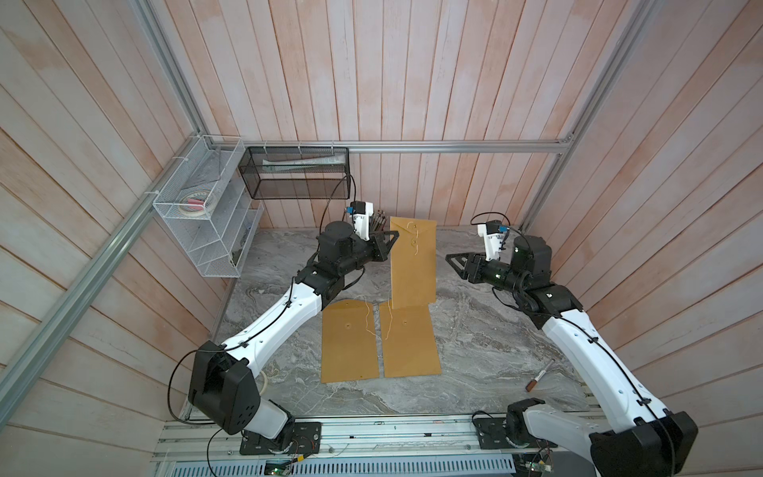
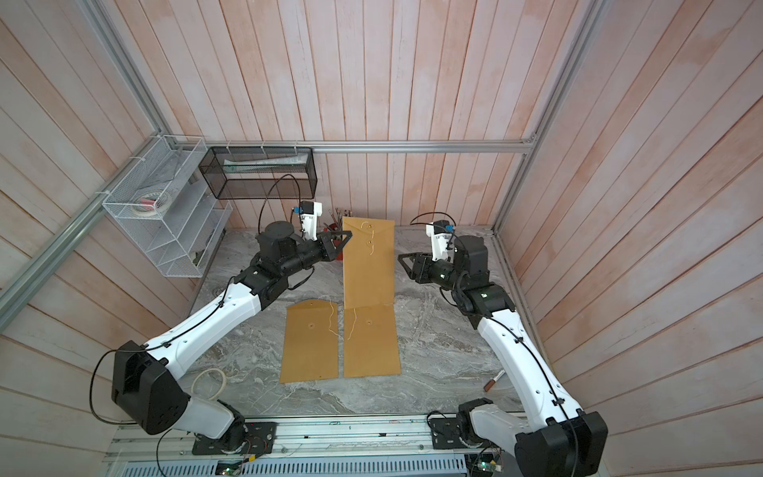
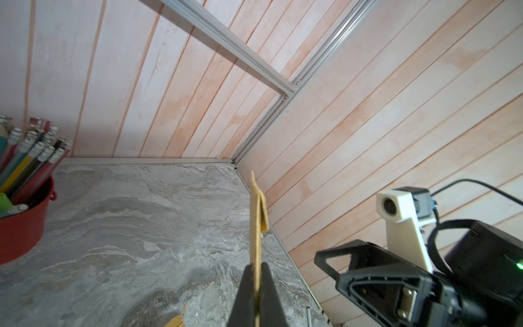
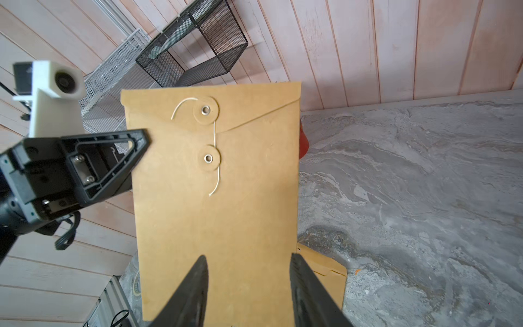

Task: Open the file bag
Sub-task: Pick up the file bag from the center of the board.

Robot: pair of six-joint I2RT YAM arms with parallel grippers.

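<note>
A brown file bag [image 1: 413,264] [image 2: 368,264] stands upright over the marble table. My left gripper [image 1: 390,243] [image 3: 257,266] is shut on its side edge, near the top. In the right wrist view the bag's face [image 4: 215,212] shows its flap down. A white string [image 4: 215,136] runs from the upper button [image 4: 206,109] past the lower button [image 4: 209,158], and its end hangs loose. My right gripper [image 1: 450,260] [image 4: 248,256] is open, faces the bag's front a short way off and holds nothing.
Two more brown file bags [image 1: 349,342] [image 1: 408,342] lie flat in front of the upright one. A red cup of pencils [image 3: 22,226] stands at the back. A marker [image 1: 539,378] lies at the right. Wire baskets [image 1: 198,214] [image 1: 297,173] hang on the walls.
</note>
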